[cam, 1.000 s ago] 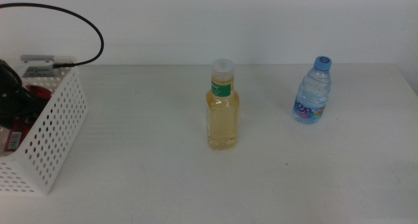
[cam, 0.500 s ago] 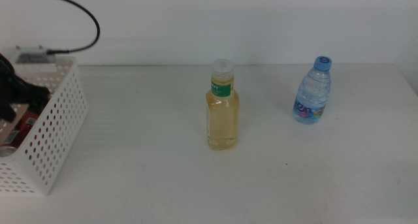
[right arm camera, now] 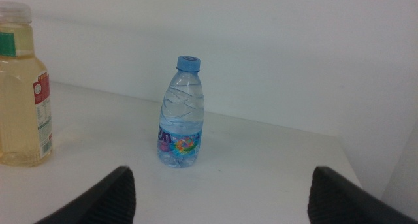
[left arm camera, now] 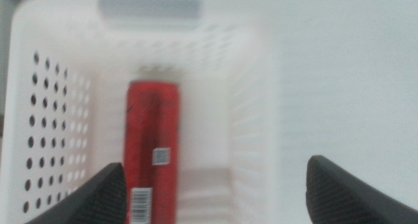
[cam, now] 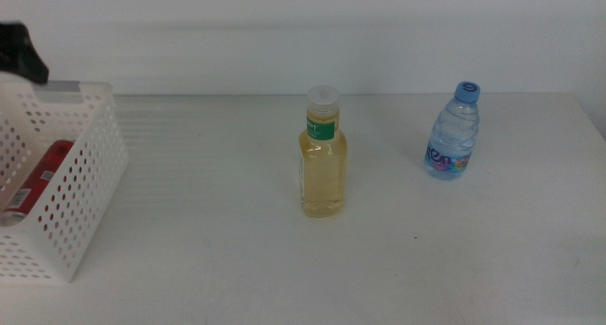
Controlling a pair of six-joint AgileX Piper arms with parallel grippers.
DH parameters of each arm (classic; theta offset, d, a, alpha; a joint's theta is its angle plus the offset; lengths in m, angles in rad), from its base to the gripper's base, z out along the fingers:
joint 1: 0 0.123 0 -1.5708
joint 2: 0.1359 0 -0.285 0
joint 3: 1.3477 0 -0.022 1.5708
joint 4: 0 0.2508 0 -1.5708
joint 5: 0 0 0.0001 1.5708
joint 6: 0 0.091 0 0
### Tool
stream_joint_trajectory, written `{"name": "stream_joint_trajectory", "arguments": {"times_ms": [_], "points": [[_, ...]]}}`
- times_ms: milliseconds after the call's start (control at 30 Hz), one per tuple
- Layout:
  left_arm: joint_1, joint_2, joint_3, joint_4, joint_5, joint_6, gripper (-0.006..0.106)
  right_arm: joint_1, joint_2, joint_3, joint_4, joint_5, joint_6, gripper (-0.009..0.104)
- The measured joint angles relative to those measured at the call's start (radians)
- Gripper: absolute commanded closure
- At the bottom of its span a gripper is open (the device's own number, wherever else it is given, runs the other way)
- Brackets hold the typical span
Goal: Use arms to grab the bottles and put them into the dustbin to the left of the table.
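The red soda can [cam: 36, 181] lies on its side inside the white perforated dustbin [cam: 87, 188] at the table's left edge. My left gripper [left arm camera: 215, 191] hangs open above the dustbin [left arm camera: 52, 119], with the can [left arm camera: 152, 152] below and nothing between its jaws. In the middle view only a black part of that arm [cam: 21, 55] shows at the top left. The yellow-liquid bottle [cam: 323, 159] stands upright mid-table, and the small water bottle [cam: 453, 134] stands at the back right. My right gripper [right arm camera: 222, 194] is open, facing the water bottle [right arm camera: 179, 116] from a distance, with the yellow bottle [right arm camera: 23, 87] off to one side.
The white-grey table [cam: 208, 259] runs back to a plain white wall. The dustbin takes up the left edge. A bare stretch of tabletop separates the two upright bottles.
My left arm has risen out of the dustbin and pulled away up and left. The red can stays lying in the dustbin. The black cable has left the view.
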Motion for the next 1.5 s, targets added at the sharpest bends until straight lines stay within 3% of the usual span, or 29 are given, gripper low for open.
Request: {"name": "stream_joint_trajectory", "arguments": {"times_ms": [367, 567, 700, 1133, 1267, 1500], "points": [[0.0, -0.386, 0.358, -0.24, -0.183, 0.177, 0.01, 0.0, 0.0, 0.0, 0.0, 0.0, 0.0, 0.024], [-0.004, -0.59, 0.564, -0.44, -0.298, 0.354, 0.01, 0.0, 0.0, 0.0, 0.0, 0.0, 0.0, 0.024], [-0.093, -0.709, 0.692, -0.551, -0.419, 0.49, 0.01, 0.0, 0.0, 0.0, 0.0, 0.0, 0.0, 0.024], [-0.688, -0.849, 0.969, -0.541, -0.961, 0.523, 0.026, 0.0, 0.0, 0.0, 0.0, 0.0, 0.0, 0.024], [-0.758, -0.85, 0.997, -0.555, -1.022, 0.526, 0.031, 0.0, 0.0, 0.0, 0.0, 0.0, 0.0, 0.024], [-0.768, -0.85, 0.997, -0.58, -0.983, 0.536, 0.036, 0.0, 0.0, 0.0, 0.0, 0.0, 0.0, 0.024]]}}
